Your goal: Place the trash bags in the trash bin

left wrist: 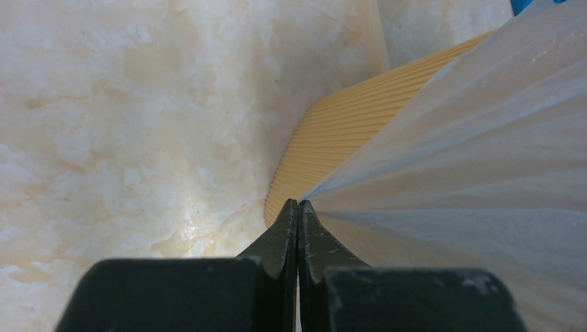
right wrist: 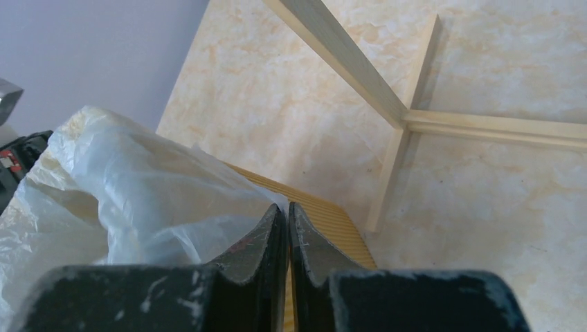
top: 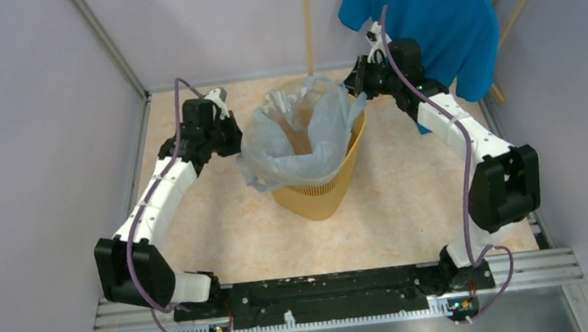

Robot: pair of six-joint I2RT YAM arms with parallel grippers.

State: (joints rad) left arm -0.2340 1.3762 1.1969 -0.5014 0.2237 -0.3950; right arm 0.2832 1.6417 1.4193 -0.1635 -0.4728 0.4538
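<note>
The yellow-orange trash bin (top: 318, 190) stands at the middle of the table. The pale blue trash bag (top: 292, 137) lies over its mouth, open and sagging down the left side. My left gripper (top: 236, 136) is at the bin's left and is shut on the bag's edge. In the left wrist view the film (left wrist: 471, 145) fans out taut from my shut gripper (left wrist: 297, 203) over the ribbed bin (left wrist: 332, 135). My right gripper (top: 356, 85) is at the bin's back right rim. In the right wrist view it (right wrist: 287, 206) is just opening at the bag's edge (right wrist: 138, 187), with the bin's ribs (right wrist: 336, 221) below.
A bright blue T-shirt (top: 427, 16) hangs on a hanger at the back right, close behind the right arm. A wooden pole (top: 307, 16) stands behind the bin. Its wooden cross base (right wrist: 398, 117) lies on the marbled table. Grey walls close in the left, right and back.
</note>
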